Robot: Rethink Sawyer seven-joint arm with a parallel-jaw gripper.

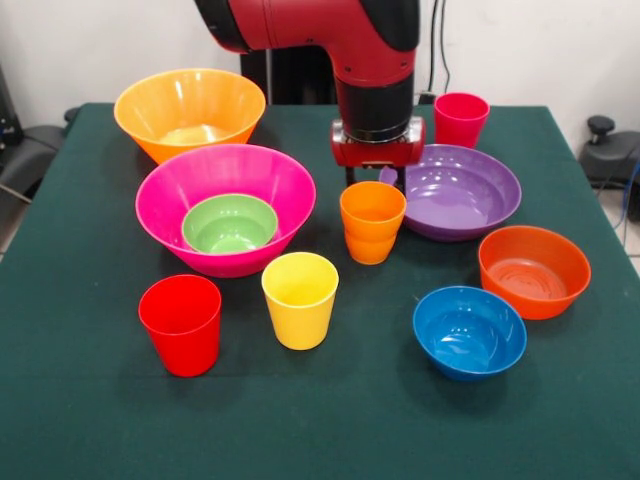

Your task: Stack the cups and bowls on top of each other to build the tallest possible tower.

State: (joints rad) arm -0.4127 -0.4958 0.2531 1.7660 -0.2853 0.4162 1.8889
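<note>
From the front, my tool (378,180) hangs behind the orange cups (372,221), low over the bench (90,400); the cups hide its fingertips, so though it is wide open, I cannot tell whether it holds anything. Stacked so far are two orange cups, one in the other, and the green bowl (230,223) nested in the pink bowl (225,205), a wide base for steadiness, I judge. The red cup (182,323), yellow cup (299,298) and the other bowls stand apart, unstacked
</note>
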